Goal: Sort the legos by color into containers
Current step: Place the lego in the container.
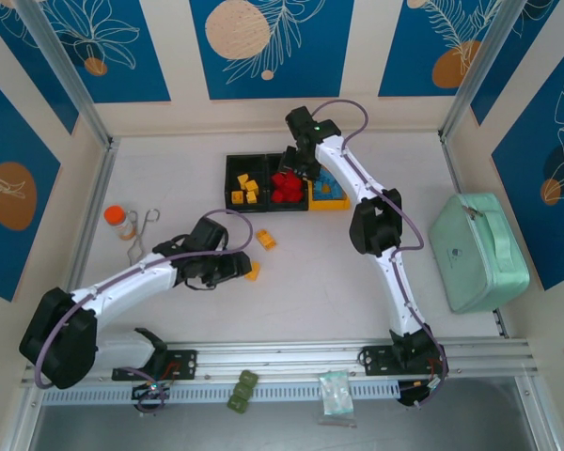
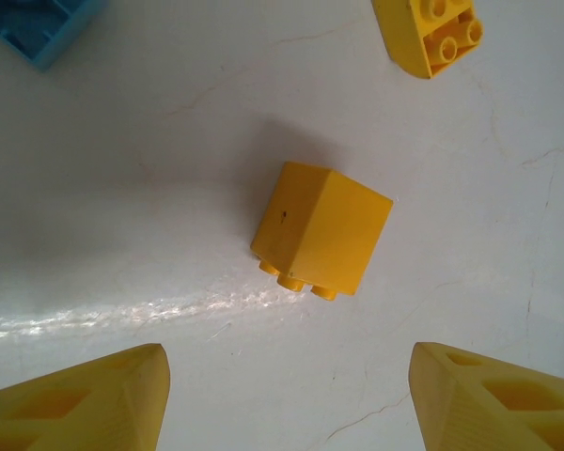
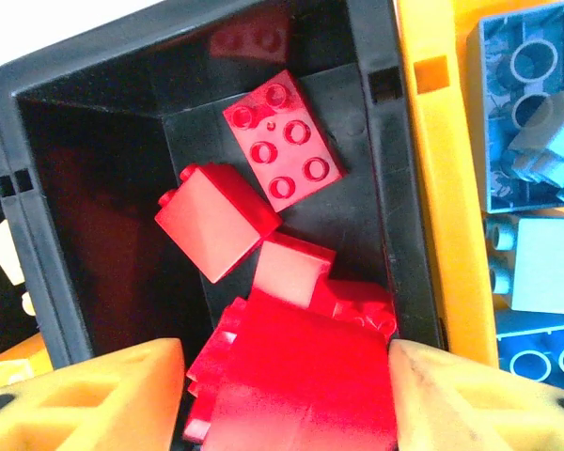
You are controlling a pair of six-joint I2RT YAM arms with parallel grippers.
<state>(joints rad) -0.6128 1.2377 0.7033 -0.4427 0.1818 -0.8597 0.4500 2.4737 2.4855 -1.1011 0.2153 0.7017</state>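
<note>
The left fingers [image 2: 85, 399] stand spread over a yellow brick [image 2: 321, 230] on the desk [image 2: 122, 188]; an off-centre close could skid it. Whether the right fingers [image 3: 470, 395] pinch the red brick [image 3: 301, 376] over the black bin [image 3: 381, 188] is unclear.

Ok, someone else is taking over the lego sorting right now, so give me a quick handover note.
Left gripper: open, holding nothing, hovering over a yellow brick on the table.
Right gripper: over the middle black bin, with a red brick between its fingers; I cannot tell whether it is gripped or let go.
Done: yellow pieces are in the left black bin, red pieces in the middle one, blue pieces in the yellow bin.
Left: that yellow brick, a second yellow brick and a blue brick, all loose on the table.
</note>
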